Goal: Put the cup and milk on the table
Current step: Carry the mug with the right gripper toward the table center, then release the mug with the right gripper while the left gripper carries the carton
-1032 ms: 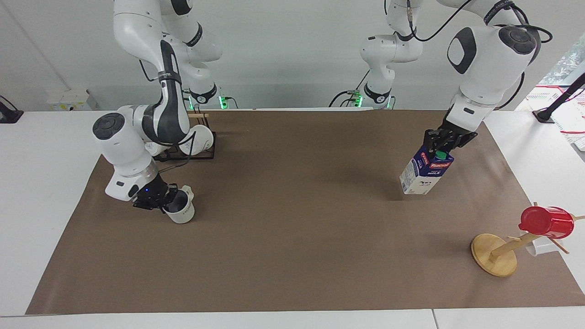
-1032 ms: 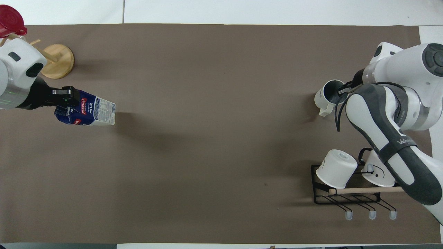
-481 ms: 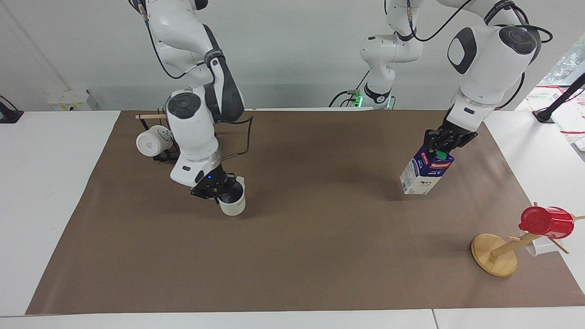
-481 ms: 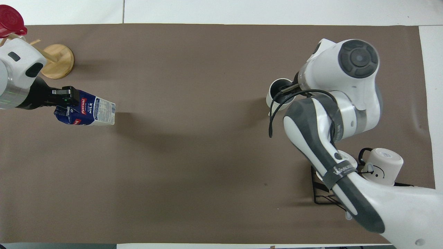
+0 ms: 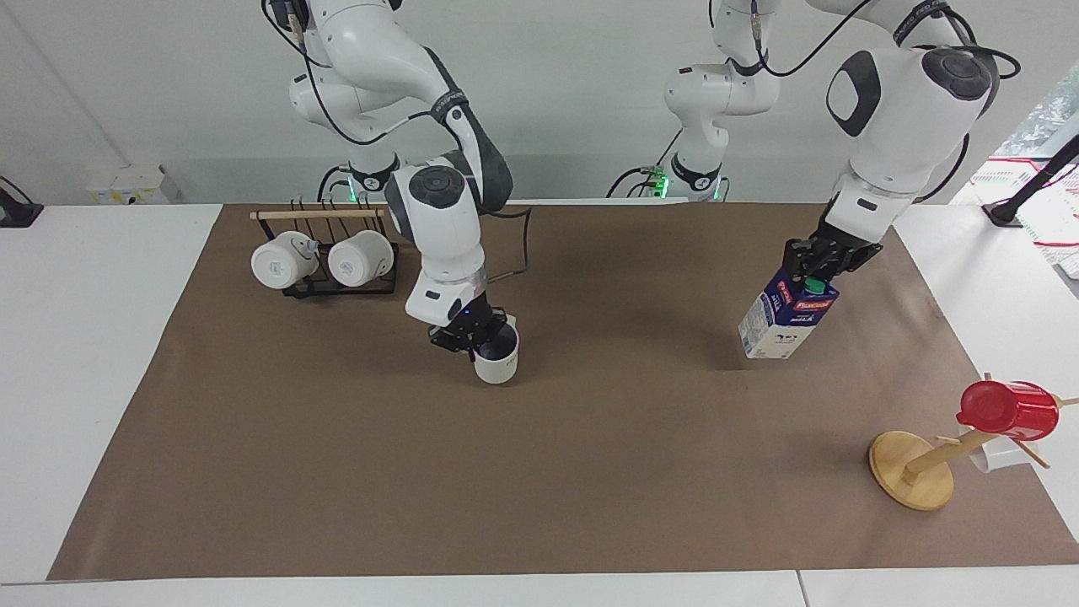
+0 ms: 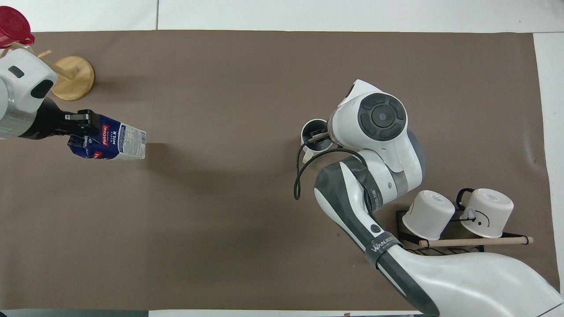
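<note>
The white cup (image 5: 497,364) with a grey-blue inside hangs upright from my right gripper (image 5: 480,335), which is shut on its rim, low over the middle of the brown sheet (image 5: 539,480) on the table. I cannot tell whether the cup touches the sheet. In the overhead view the cup (image 6: 307,132) shows partly under the right gripper (image 6: 319,134). My left gripper (image 5: 813,271) is shut on the top of the milk carton (image 5: 784,327), which hangs upright just above the sheet toward the left arm's end. It also shows in the overhead view (image 6: 119,143), under the left gripper (image 6: 83,127).
A black wire rack (image 5: 337,287) with two white mugs (image 5: 324,260) stands near the right arm's base. A wooden mug tree (image 5: 915,472) with a red cup (image 5: 1007,409) stands at the left arm's end, farther from the robots than the milk.
My right arm has swung the cup from the right arm's end of the sheet to its middle, uncovering the mug rack. The left arm and the milk have stayed almost still.
</note>
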Controlling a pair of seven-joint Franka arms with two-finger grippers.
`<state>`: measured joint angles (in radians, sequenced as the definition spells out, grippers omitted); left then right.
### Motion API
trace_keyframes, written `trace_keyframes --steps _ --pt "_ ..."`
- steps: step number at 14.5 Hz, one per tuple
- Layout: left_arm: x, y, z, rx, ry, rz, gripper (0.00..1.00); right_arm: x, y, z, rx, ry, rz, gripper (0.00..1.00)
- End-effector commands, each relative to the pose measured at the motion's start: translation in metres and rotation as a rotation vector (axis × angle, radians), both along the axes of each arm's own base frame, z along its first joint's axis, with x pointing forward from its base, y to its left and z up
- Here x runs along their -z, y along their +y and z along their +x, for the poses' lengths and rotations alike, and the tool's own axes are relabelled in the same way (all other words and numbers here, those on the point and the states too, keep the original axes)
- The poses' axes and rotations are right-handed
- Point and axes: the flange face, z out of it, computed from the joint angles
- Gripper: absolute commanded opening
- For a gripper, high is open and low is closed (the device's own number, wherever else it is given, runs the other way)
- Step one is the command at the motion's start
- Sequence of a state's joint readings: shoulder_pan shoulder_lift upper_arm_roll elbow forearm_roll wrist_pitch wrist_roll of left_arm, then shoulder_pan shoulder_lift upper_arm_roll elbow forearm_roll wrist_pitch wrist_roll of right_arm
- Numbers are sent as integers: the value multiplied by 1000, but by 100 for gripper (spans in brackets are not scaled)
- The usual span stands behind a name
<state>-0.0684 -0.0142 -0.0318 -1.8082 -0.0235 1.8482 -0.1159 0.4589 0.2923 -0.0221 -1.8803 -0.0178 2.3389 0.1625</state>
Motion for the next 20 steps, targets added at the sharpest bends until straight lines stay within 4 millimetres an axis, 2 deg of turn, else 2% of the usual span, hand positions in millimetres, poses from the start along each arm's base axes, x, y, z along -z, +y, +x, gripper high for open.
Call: trace_keyframes --steps 1,5,6,7,8,9,10,12,14,16,18,20 --pt "-2 5 -1 -7 4 16 0 13 18 -13 21 -18 6 0" --pt "-6 3 4 3 -31 42 0 22 22 -13 21 -19 9 0" --pt "-6 0 4 9 -34 47 0 23 22 -14 23 -15 7 25" --pt "-6 -1 4 9 -35 47 0 23 22 -15 32 -13 8 77" --pt "-7 -5 4 13 -39 47 0 22 23 -15 46 -14 11 100" --pt "-7 -10 4 18 -39 48 0 17 22 -12 55 -23 16 100" --pt "-7 -27 3 28 -47 44 0 11 18 -9 60 -27 18 100" --pt "-3 -60 0 26 -62 39 0 -23 0 -5 89 -41 25 100" --pt "4 -111 -8 -4 -72 79 0 -66 -40 7 154 -29 15 100" --pt "15 -177 -17 -87 -89 103 0 -105 -82 15 220 -22 9 100" --pt "20 -220 -17 -125 -91 90 0 -138 -129 16 295 -23 9 100" --pt "25 -253 -18 -163 -96 66 0 -166 -171 7 354 -6 2 100"
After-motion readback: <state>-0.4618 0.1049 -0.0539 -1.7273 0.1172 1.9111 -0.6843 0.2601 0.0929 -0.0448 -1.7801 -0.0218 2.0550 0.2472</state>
